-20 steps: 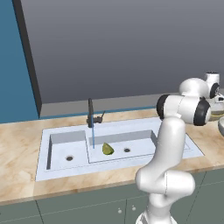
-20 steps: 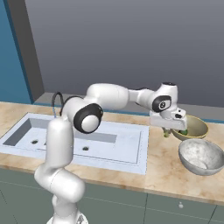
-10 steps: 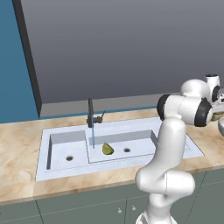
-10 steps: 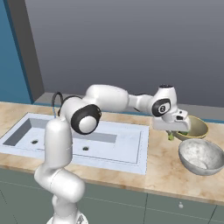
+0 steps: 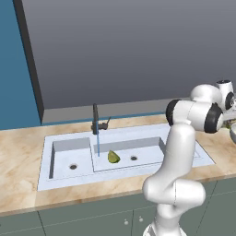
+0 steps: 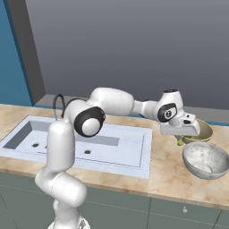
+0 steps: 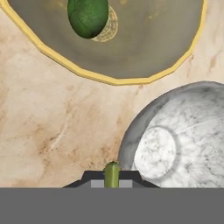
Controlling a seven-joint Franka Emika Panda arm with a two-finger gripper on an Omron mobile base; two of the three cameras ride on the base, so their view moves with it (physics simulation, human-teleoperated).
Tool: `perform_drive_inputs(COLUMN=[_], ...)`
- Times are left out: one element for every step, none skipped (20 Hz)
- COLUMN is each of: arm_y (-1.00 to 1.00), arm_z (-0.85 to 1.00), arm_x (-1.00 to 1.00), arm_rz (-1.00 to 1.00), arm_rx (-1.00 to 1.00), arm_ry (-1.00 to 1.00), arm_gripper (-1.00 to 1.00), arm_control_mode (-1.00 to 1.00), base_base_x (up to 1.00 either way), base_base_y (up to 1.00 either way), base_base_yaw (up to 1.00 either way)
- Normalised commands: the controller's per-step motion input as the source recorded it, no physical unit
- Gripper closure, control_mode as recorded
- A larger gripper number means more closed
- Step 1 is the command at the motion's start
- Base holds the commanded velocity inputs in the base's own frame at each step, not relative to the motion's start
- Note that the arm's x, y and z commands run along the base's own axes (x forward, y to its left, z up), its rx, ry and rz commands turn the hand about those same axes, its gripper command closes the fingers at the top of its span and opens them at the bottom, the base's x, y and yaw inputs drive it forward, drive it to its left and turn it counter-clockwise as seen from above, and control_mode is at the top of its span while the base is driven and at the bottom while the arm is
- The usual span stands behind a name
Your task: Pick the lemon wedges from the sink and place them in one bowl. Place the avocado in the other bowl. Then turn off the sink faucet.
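Lemon wedge, small and yellow-green (image 7: 112, 173), sits clenched in your gripper (image 6: 180, 142), which hangs over the tan speckled counter (image 7: 52, 127) between two bowls. You see the dark green rounded avocado (image 7: 88, 16) lying in the yellow-rimmed olive bowl (image 7: 144, 48). The marbled grey bowl (image 7: 183, 140) is beside it. Another yellow-green wedge (image 5: 113, 157) lies in the pale double-basin sink (image 5: 152, 152), where a thin stream runs from the dark post faucet (image 5: 96, 119).
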Motion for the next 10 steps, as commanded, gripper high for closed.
perform_drive_inputs(arm_y=[-0.2, -0.18, -0.18, -0.18, -0.17, -0.16, -0.16, -0.16, -0.17, -0.17], arm_z=[0.12, 0.15, 0.16, 0.24, 0.27, 0.22, 0.17, 0.19, 0.14, 0.09], arm_x=[0.0, 0.0, 0.0, 0.0, 0.0, 0.0, 0.0, 0.0, 0.0, 0.0], arm_rz=[-0.03, -0.03, -0.03, -0.04, -0.04, -0.04, -0.03, -0.03, -0.04, -0.04], arm_rx=[-0.04, -0.03, -0.03, -0.03, -0.04, -0.04, -0.04, -0.04, -0.04, -0.03], arm_ry=[0.04, 0.04, 0.05, 0.04, 0.04, 0.04, 0.05, 0.04, 0.05, 0.06], arm_gripper=[1.0, 1.0, 1.0, 1.0, 1.0, 1.0, 1.0, 1.0, 1.0, 1.0], arm_control_mode=[-1.0, -1.0, -1.0, -1.0, -1.0, -1.0, -1.0, -1.0, -1.0, -1.0], base_base_x=[0.0, 0.0, 0.0, 0.0, 0.0, 0.0, 0.0, 0.0, 0.0, 0.0], base_base_y=[0.0, 0.0, 0.0, 0.0, 0.0, 0.0, 0.0, 0.0, 0.0, 0.0], base_base_yaw=[0.0, 0.0, 0.0, 0.0, 0.0, 0.0, 0.0, 0.0, 0.0, 0.0])
